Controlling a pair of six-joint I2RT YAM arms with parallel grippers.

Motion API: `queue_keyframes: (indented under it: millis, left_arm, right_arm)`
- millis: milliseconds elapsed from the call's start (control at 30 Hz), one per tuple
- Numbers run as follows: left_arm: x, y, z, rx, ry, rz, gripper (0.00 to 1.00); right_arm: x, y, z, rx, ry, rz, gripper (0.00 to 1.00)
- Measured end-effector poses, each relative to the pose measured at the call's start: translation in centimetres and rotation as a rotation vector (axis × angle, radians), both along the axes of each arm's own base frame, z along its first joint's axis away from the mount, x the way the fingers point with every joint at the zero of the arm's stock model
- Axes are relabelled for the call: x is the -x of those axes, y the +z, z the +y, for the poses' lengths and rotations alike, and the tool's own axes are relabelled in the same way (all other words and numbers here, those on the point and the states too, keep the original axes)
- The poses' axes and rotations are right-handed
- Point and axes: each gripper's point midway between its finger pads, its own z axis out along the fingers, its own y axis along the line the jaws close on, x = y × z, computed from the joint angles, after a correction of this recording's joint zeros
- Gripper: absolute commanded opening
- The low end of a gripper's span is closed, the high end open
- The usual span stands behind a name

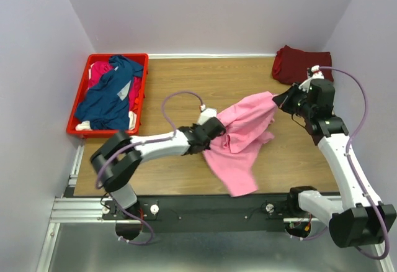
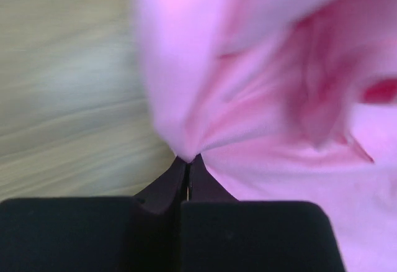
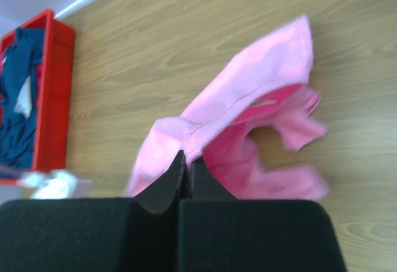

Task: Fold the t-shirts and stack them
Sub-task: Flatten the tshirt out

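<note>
The pink shirt [image 1: 242, 136] hangs stretched between the two hands over the middle of the worktop [image 1: 186, 79]. The left hand [image 1: 215, 125] is at the shirt's left edge and the right hand [image 1: 276, 97] at its far right corner, so the cloth runs from one to the other in a sagging, creased band. The rest of it drops away toward the near edge of the worktop.

In the left wrist view the left hand [image 2: 188, 159] is pinched fully together, with a gathered tuck of pink cloth caught right at the fingertips. Folds fan out from that point. Most of this view is blurred.

In the right wrist view the right hand [image 3: 187, 158] is likewise closed tight, clamping a seamed edge of the shirt. The cloth hangs from it above the wood, with one sleeve dangling to the right.

The maroon shirt [image 1: 301, 63] lies folded in the far right corner of the worktop, just behind the right hand and apart from the pink one. At the far left stands the crate [image 1: 144, 92]. In it the navy shirt [image 1: 111, 97] lies crumpled on top of the magenta shirt [image 1: 99, 70].
</note>
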Motion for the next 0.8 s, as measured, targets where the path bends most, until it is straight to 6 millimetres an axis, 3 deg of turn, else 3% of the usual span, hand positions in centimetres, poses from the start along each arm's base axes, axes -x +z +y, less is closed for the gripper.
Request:
queue_keyframes:
  millis: [67, 133, 200, 233, 267, 367, 400, 467, 533, 633, 667, 800]
  left_arm:
    - [-1.8, 2.5, 3.6, -0.085, 0.056, -0.077, 0.0]
    - [-3.8, 6.3, 6.4, -0.14, 0.113, -0.182, 0.0]
    - [-6.5, 12.9, 9.8, -0.192, 0.186, -0.339, 0.0]
    - [-7.0, 14.6, 10.4, -0.185, 0.203, -0.375, 0.0]
    - [-8.0, 17.7, 11.5, -0.193, 0.223, -0.446, 0.0]
    - [-9.7, 24.6, 14.0, -0.171, 0.271, -0.627, 0.28]
    - [-10.0, 26.2, 14.6, -0.18, 0.272, -0.678, 0.52]
    - [-10.7, 27.3, 14.9, -0.198, 0.27, -0.723, 0.71]
    - [-12.1, 26.8, 15.1, -0.244, 0.273, -0.728, 0.71]
    - [-14.1, 23.8, 14.6, -0.314, 0.263, -0.669, 0.72]
    - [-14.4, 22.8, 14.3, -0.321, 0.259, -0.647, 0.72]
    - [-14.1, 19.2, 13.8, -0.269, 0.238, -0.554, 0.72]
  right_arm:
    - [0.0, 1.5, -0.9, 0.04, -0.035, -0.029, 0.01]
    - [0.2, 3.5, -1.9, 0.082, -0.075, -0.075, 0.01]
    - [0.7, 6.1, -3.2, 0.129, -0.126, -0.14, 0.01]
    - [1.0, 7.3, -3.7, 0.142, -0.144, -0.172, 0.01]
    - [1.3, 8.3, -4.0, 0.153, -0.159, -0.196, 0.01]
    - [1.9, 10.7, -4.7, 0.181, -0.183, -0.26, 0.01]
    - [1.9, 10.9, -4.6, 0.189, -0.181, -0.266, 0.01]
    - [1.8, 10.5, -4.7, 0.198, -0.182, -0.252, 0.01]
    - [1.3, 9.2, -5.0, 0.211, -0.192, -0.221, 0.01]
    - [0.5, 5.7, -5.3, 0.233, -0.201, -0.127, 0.01]
    - [0.2, 3.7, -5.5, 0.247, -0.206, -0.073, 0.01]
    - [0.2, -1.0, -6.6, 0.296, -0.25, 0.054, 0.01]
